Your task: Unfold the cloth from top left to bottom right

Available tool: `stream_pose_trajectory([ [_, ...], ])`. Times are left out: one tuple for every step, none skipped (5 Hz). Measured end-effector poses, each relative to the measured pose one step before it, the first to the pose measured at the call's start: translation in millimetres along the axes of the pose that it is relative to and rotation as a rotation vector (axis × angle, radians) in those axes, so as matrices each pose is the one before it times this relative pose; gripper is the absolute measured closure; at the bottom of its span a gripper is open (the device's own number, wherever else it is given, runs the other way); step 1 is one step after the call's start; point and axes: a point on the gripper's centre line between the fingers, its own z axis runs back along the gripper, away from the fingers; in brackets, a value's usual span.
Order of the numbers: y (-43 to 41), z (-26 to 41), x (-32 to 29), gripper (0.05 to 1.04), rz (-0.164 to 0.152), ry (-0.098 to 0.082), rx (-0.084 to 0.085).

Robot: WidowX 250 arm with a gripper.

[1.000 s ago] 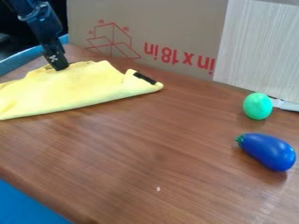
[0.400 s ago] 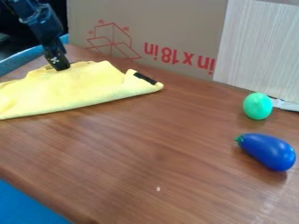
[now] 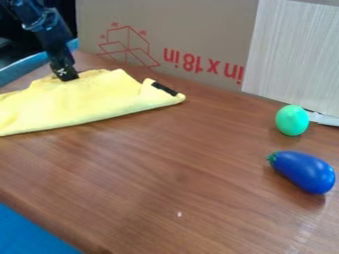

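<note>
The black gripper (image 3: 68,78) hangs down at the upper left, its tip against the back part of the yellow cloth (image 3: 86,101). Whether it holds any fabric I cannot tell. The cloth lies folded across the left of the table, its long front edge running from the left border of the view up to a corner at the right, with a black tag near that corner. Small ridges of fabric stand around the gripper's tip.
On the right of the brown table (image 3: 165,168) are a green egg-shaped object (image 3: 292,120) and, in front of it, a blue toy eggplant (image 3: 303,171). A cardboard panel (image 3: 198,30) and a pale board (image 3: 298,54) stand along the back.
The gripper's tip has shifted very slightly since the earlier frames. The cloth lies nearly as before, and the egg and eggplant have kept their places.
</note>
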Motion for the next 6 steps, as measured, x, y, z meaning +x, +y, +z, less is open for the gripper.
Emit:
stream_pose_trajectory([
  [0.69,-1.78,-2.16,0.082,-0.0029,0.0081,0.0115],
  [-1.58,-3.35,-1.12,0.126,-0.0043,0.0059,0.0015],
  [-1.92,-2.64,-0.91,0.408,0.0015,-0.0022,-0.0006],
  [-1.44,-2.3,-0.9,0.711,-0.0107,-0.002,0.004],
  [-3.58,-2.93,-1.89,0.921,-0.0084,-0.0019,-0.0057],
  [-3.93,0.82,-1.34,1.019,-0.014,-0.0069,-0.0016],
])
